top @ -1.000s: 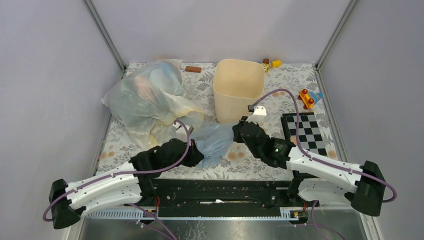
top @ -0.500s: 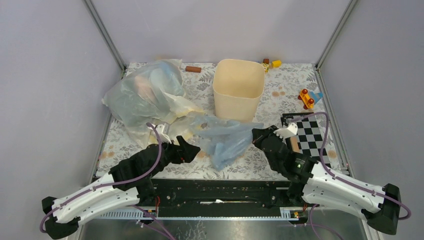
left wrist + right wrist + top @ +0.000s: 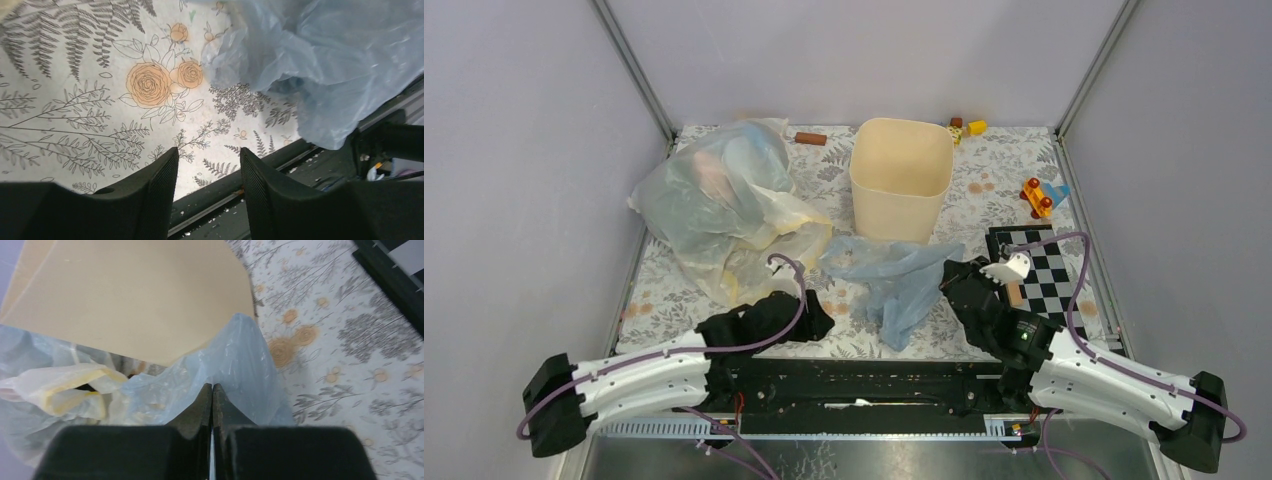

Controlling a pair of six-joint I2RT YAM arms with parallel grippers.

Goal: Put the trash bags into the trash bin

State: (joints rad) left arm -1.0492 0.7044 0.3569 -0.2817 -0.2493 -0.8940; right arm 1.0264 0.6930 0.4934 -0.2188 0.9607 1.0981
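Where R gripper (image 3: pixel 212 386) pinches, bag (image 3: pixel 894 288) ends.

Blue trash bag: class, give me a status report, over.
Left pincer open, empty. Right pincer shut on blue bag. Bag outside bin, near side. Bin mouth clear.

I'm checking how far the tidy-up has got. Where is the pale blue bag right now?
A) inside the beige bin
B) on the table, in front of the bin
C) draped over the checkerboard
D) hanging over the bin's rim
B: the pale blue bag lies crumpled on the table just on the near side of the trash bin, and nothing blue shows inside it.
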